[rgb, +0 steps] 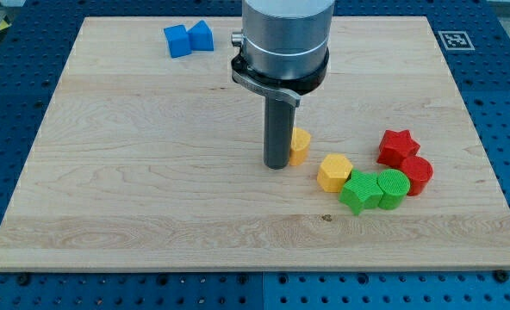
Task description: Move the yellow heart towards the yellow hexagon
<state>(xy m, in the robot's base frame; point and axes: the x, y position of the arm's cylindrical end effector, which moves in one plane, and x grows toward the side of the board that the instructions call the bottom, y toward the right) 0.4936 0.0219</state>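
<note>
On the pale wooden table (152,198), the pincerless tip (278,165) at the small yellow heart block's (300,146) nine o'clock should be pushed steadily toward the yellow hexagon block (334,172) at four o'clock.

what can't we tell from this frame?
- Yellow heart: its left part is hidden behind the rod, so its outline is incomplete in the camera view.
- My tip: whether it touches the heart; the rod covers the contact side.
- Two blue blocks: too small for exact shapes.
- Arm above the collar: cut off by the view's top.
- Yellow hexagon: fully visible.
</note>
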